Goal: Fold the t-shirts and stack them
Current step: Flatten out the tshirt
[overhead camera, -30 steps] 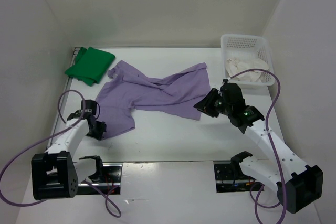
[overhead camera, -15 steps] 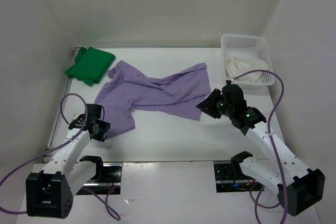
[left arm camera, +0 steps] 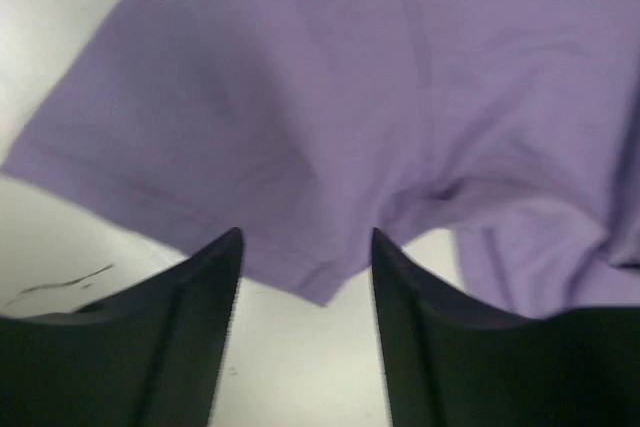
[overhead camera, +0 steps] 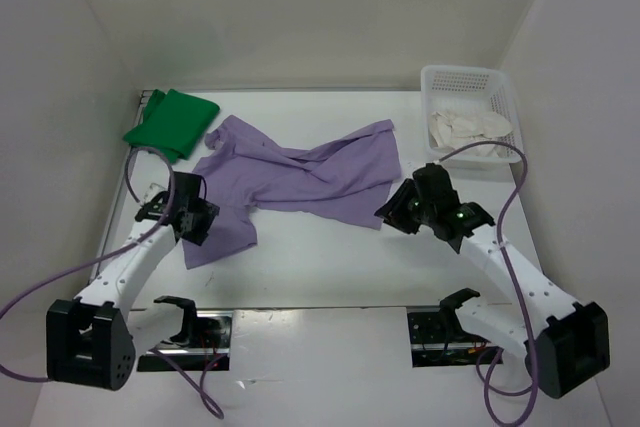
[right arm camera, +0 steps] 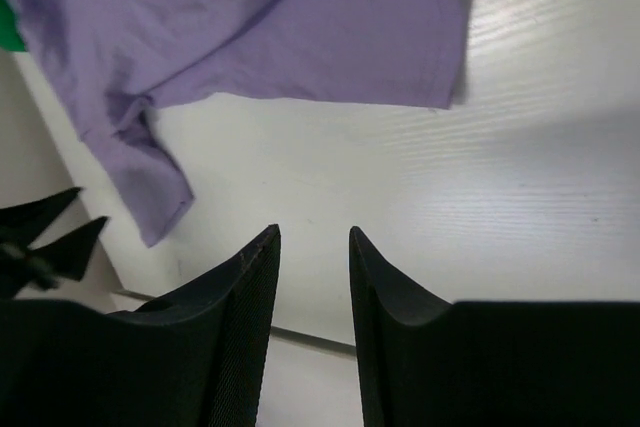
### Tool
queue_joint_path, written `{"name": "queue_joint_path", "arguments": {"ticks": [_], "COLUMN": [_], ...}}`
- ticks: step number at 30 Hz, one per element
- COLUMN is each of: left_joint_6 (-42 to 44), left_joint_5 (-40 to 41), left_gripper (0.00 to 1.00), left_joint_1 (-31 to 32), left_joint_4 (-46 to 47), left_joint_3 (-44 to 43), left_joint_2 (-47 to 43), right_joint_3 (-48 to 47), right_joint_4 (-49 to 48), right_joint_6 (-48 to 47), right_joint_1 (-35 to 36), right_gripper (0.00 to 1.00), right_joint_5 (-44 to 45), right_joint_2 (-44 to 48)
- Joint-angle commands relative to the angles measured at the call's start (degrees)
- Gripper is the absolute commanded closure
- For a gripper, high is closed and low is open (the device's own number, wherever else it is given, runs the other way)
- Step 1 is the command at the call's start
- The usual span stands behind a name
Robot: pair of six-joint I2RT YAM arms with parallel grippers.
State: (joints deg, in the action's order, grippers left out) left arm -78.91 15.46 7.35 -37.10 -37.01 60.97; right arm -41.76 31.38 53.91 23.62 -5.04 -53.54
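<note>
Nearest me, my left gripper hovers with jaws apart and empty over the lower-left hem of the lavender shirt. My right gripper, likewise parted and holding nothing, sits at its lower-right corner. That shirt lies rumpled and unfolded mid-frame. Farther back, the green shirt looks folded at upper left, and the cream shirt lies in the basket at upper right. I judge one of three done.

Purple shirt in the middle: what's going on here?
The lavender shirt lies crumpled, unfolded, on the table. The left hand, open, hovers over its near-left corner; the right hand, open, hovers by its near-right edge. Neither holds it. The green shirt sits folded far left; the cream shirt is in the basket.
</note>
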Motion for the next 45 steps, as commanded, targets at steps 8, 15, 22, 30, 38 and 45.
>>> {"name": "queue_joint_path", "arguments": {"ticks": [8, 15, 22, 30, 38, 45], "left_joint_6": [23.97, 25.39, 25.39, 22.58, 22.40, 26.88], "left_joint_5": [-3.86, -6.49, -9.30, -11.77, -11.25, -8.97], "left_gripper": [0.30, 0.37, 0.37, 0.37, 0.26, 0.25], "left_joint_1": [-10.34, -3.67, 1.17, 9.95, 10.15, 0.93], "left_joint_4": [13.45, 18.99, 20.75, 21.37, 16.37, 15.83], "left_joint_3": [-12.01, -20.98, -26.87, -36.19, -50.96, -28.68], "left_joint_2": [19.04, 33.50, 43.43, 54.07, 55.94, 32.14], "right_joint_3": [4.58, 2.04, -0.51, -7.80, -10.89, -10.36], "right_joint_4": [-11.33, -15.38, -19.24, -17.05, -16.43, -17.75], "right_joint_6": [6.29, 7.70, 7.70, 6.92, 3.04, 3.04], "right_joint_1": [0.55, 0.03, 0.03, -6.46, -16.59, -16.59], "right_gripper": [0.59, 0.55, 0.62, 1.00, 1.00, 0.99], "right_joint_5": [8.90, 11.54, 10.14, 16.11, 13.48, 10.84], "right_joint_2": [-16.83, -27.46, -35.74, -38.04, -38.31, -39.01]}}
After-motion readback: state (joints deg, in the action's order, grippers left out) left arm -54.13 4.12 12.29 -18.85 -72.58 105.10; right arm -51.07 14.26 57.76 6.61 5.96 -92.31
